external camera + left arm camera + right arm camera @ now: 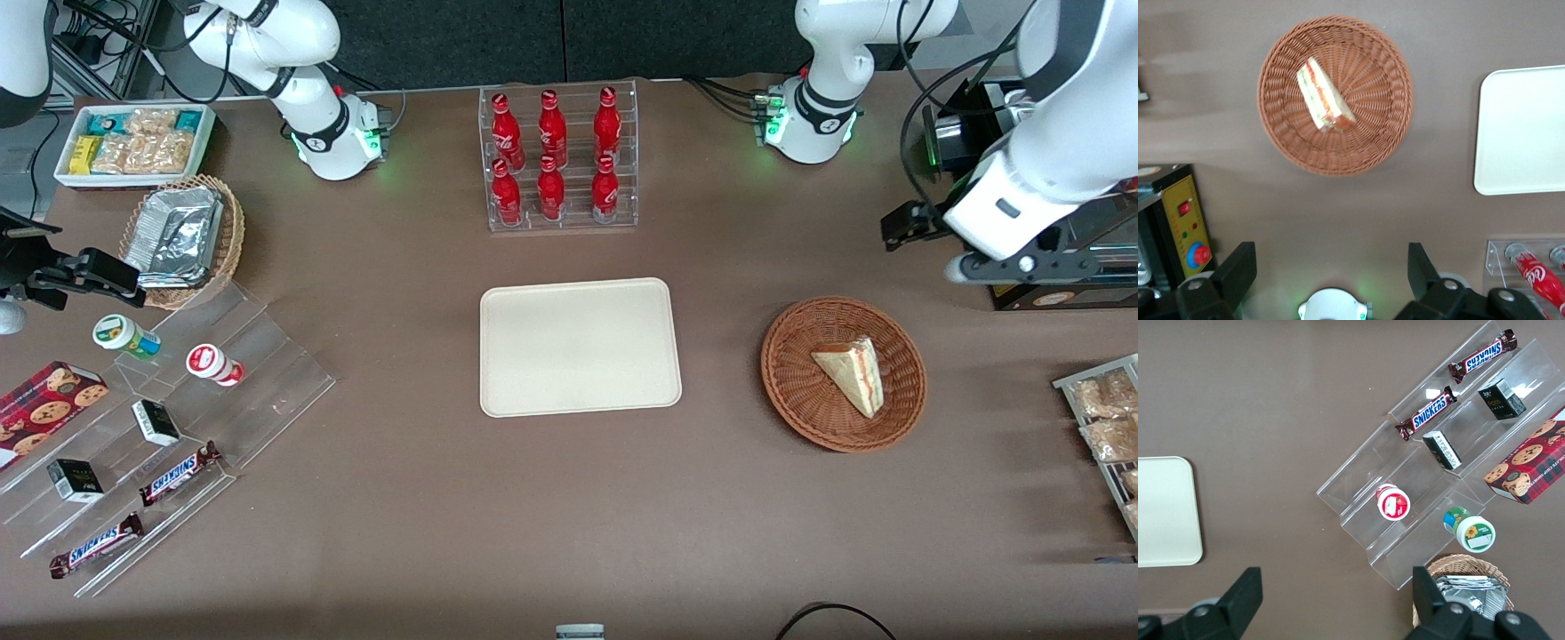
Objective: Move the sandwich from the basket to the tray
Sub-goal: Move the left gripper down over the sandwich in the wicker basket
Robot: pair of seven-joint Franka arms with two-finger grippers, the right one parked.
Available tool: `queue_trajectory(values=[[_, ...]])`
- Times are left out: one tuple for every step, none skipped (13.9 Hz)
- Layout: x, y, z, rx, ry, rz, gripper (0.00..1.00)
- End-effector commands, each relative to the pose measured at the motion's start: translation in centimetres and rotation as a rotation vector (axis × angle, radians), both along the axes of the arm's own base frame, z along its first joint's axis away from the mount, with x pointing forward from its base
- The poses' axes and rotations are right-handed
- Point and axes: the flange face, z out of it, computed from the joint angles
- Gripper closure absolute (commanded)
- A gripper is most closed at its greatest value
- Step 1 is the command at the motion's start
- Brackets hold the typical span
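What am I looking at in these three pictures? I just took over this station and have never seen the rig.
Two white robot arms stand at a brown table. The front view looks down on the whole table. The other two views come from cameras on the arms' wrists. The working arm's end effector hangs open and empty above the table, farther from the front camera than the basket, holding nothing. The sandwich lies in the basket. The tray sits bare beside the basket, nearer the table's middle. A rack of red bottles stands farther back. Snacks on clear steps lie toward the parked arm's end.
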Motion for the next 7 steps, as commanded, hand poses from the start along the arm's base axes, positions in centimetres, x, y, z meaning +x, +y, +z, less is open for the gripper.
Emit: queue_trajectory(values=[[-0.4, 0.2, 0.4, -0.007, 0.006, -0.014, 0.0], [-0.2, 0.1, 0.2, -0.01, 0.001, -0.017, 0.0], [-0.1, 0.3, -0.6, -0.012, 0.007, -0.019, 0.0], [0.3, 0.4, -1.7, -0.017, -0.004, -0.027, 0.0], [0.4, 1.0, -3.7, -0.026, 0.006, -0.036, 0.0], [0.5, 1.2, -5.8, -0.027, -0.001, -0.043, 0.0], [0.5, 1.4, -8.0, -0.024, -0.003, -0.041, 0.0]])
